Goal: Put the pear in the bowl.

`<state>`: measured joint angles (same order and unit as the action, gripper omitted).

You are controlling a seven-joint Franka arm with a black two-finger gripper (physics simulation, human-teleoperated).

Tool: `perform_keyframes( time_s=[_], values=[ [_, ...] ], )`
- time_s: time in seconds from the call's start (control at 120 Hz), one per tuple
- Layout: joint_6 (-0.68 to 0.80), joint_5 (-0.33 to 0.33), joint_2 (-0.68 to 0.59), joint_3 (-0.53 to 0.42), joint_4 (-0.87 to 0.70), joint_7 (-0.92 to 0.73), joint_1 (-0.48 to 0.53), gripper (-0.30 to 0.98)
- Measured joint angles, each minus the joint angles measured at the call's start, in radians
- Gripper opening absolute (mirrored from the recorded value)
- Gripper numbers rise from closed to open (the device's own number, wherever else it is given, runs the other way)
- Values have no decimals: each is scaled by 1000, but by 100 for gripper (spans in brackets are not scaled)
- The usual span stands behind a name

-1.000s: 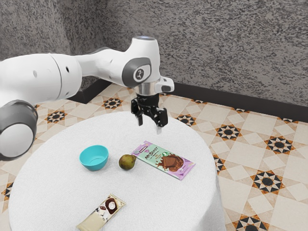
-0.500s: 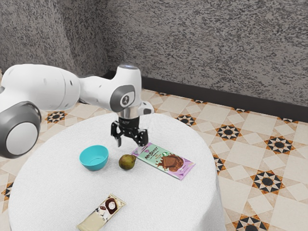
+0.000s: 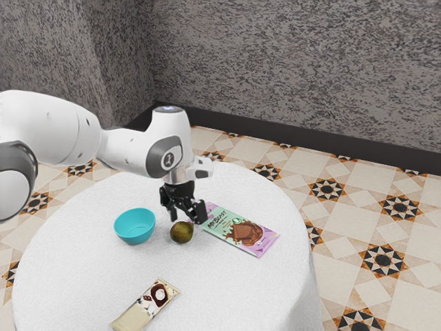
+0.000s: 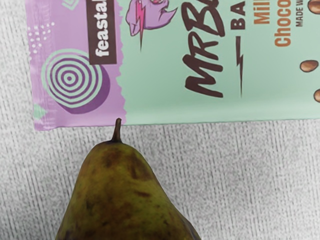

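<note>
Just above and behind the pear, my gripper points down with its fingers apart. The brownish-green pear rests on the white table, and its upper edge lies close to the fingertips; whether they touch it I cannot tell. In the wrist view the pear is large at the lower edge, its stem reaching the chocolate wrapper's edge. A turquoise bowl stands on the exterior view's left of the pear, with nothing visible inside.
A mint-and-purple chocolate bar lies beside the pear toward the exterior view's right; its wrapper also spans the wrist view. A cream-coloured bar lies near the front of the round white table.
My hand has come down and toward the exterior view's left, from high over the table to right over the pear. The pear, bowl and bars have stayed where they were.
</note>
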<state>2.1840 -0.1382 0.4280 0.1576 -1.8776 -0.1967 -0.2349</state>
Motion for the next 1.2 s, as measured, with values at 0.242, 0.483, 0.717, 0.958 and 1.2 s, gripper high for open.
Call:
perform_keyframes(
  time_s=[0.242,0.483,0.717,0.958,1.2],
  values=[
    [-10,-6,2,14,-27,-54,0,69],
    [-7,-4,39,17,-10,-76,2,69],
    [-5,-4,45,17,-8,-88,2,60],
    [-3,-1,40,17,-8,-94,2,45],
    [-2,7,35,16,-8,-94,2,39]
  ],
)
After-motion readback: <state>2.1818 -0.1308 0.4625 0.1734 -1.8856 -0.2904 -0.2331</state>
